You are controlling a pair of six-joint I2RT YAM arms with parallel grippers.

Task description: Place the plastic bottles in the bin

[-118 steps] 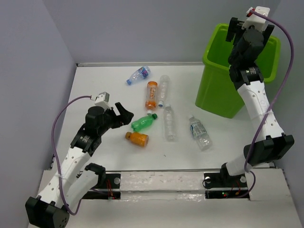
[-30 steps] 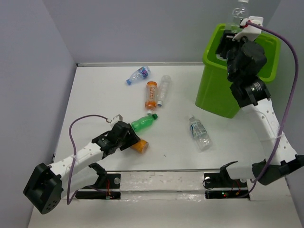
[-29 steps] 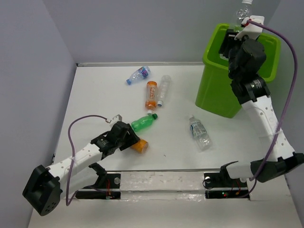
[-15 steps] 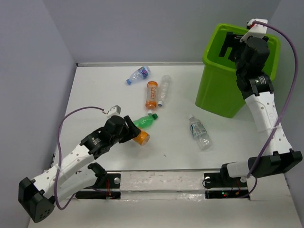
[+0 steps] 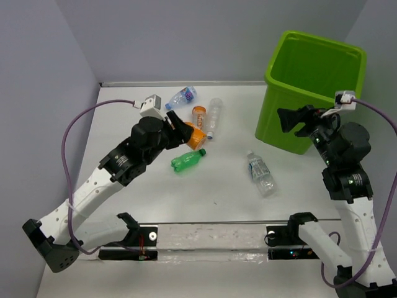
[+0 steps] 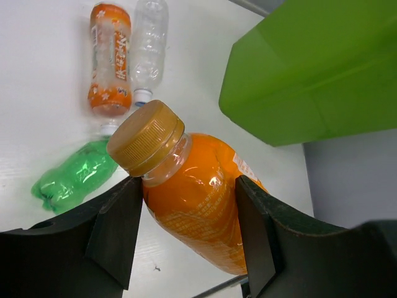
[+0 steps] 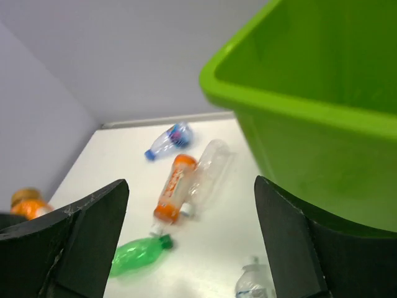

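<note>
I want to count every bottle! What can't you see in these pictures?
- Bin floor, top view: its near wall hides it, so bottles inside can't be counted.
- Orange bottle lying on the table, top view: partly behind the held orange bottle in the left gripper.
- Clear bottle, right wrist view: cut off by the bottom edge.

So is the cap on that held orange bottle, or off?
On: a tan cap sits on the orange bottle in the left gripper.
</note>
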